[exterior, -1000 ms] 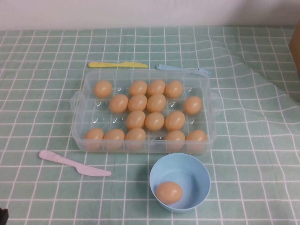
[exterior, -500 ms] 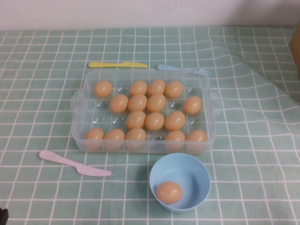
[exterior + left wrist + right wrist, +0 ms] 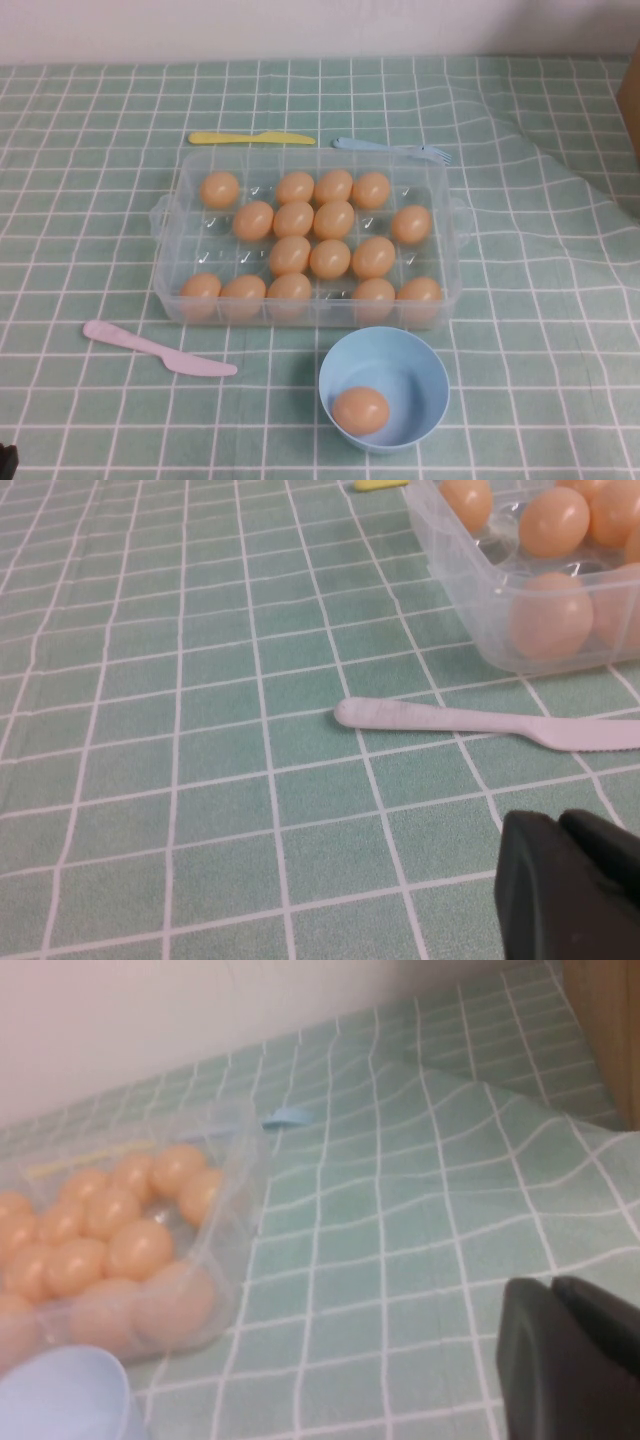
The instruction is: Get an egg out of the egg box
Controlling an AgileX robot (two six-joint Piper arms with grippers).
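I've got one egg [image 3: 360,410] sitting in the blue bowl [image 3: 420,368] while the egg box [image 3: 190,170] lies well ahead of both parked tools, left tool [image 3: 570,885] and right tool [image 3: 570,1355], both shut, so I'd reach in next.

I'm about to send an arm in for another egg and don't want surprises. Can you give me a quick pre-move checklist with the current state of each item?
1. egg box open on top, no lid: ok.
2. Eggs reachable: the egg on the box's right side sits alone, free seats around it: ok.
3. blue bowl upright in front of the box, one egg inside, room left: ok.
4. pink knife lies beside the box, clear of it: ok.
5. left gripper parked low over the cloth near the knife; open or shut: shut.
6. right gripper parked right of the box; open or shut: shut.
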